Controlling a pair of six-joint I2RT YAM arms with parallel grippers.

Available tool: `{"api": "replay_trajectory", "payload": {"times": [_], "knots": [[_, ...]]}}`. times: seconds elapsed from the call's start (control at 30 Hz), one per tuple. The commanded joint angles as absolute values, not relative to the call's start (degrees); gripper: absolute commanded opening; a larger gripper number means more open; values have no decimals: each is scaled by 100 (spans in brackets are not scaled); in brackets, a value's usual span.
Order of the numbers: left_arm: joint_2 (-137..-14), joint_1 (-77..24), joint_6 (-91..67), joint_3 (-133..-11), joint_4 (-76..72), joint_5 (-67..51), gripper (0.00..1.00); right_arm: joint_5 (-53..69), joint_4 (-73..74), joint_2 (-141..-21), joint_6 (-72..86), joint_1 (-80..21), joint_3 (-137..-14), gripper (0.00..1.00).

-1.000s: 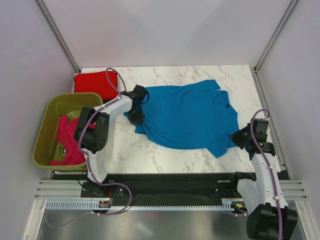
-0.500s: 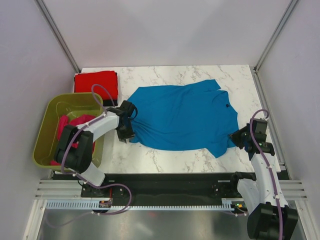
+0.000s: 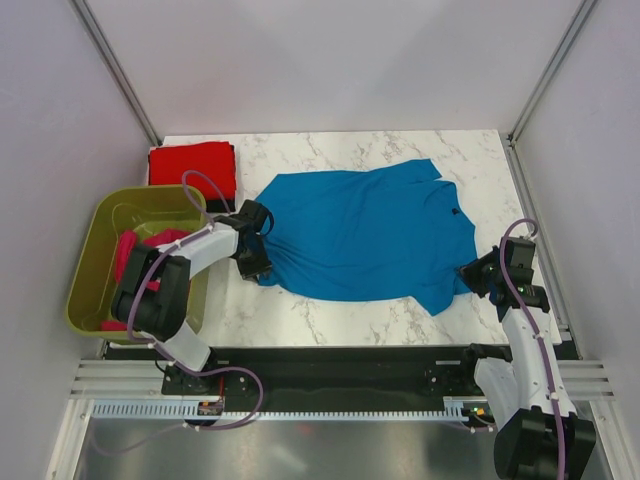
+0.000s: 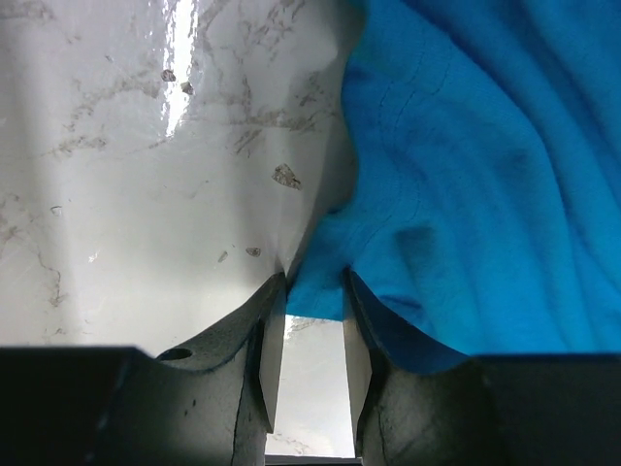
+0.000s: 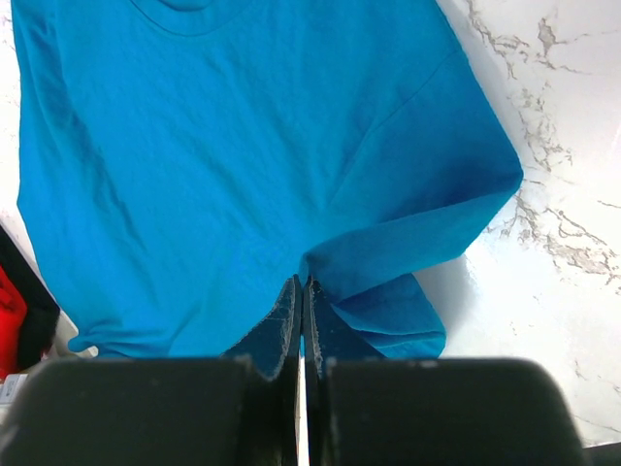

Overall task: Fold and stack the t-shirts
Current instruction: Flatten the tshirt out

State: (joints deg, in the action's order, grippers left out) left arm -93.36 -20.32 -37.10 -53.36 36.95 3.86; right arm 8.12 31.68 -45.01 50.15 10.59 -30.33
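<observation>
Pinching soft rumpled blue t-shirt, right end effector; left end effector still part open around its edge

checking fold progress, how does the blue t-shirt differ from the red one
The blue t-shirt lies spread open across the middle; the red t-shirt is folded into a compact block at the far left corner. The right gripper pinches the blue t-shirt at one end, and the left gripper is still part open around the opposite end; neither touches the red t-shirt. The blue t-shirt covers far more table than the red t-shirt. Both are plain and rest on the marble table.
</observation>
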Motion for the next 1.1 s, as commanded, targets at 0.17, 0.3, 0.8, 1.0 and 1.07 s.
{"api": "replay_trajectory", "payload": {"times": [0.17,0.3,0.8,1.0,1.07], "knots": [[-9062,-2004,-3788,-5247,3726,562,37,791,2997,-4597,4948,1028,-3155,0],[-8807,-2004,-3622,-5431,3902,562,37,756,3006,-4614,4939,1028,-3199,0],[-9149,-1995,-3639,-5107,3586,273,35,738,2997,-4623,4939,1028,-3208,0],[-9589,-2004,-3683,-5001,3463,299,34,721,3015,-4606,4931,1028,-3217,0],[-9598,-2004,-3700,-4975,3445,308,30,703,3015,-4605,4922,1028,-3208,0]]}}
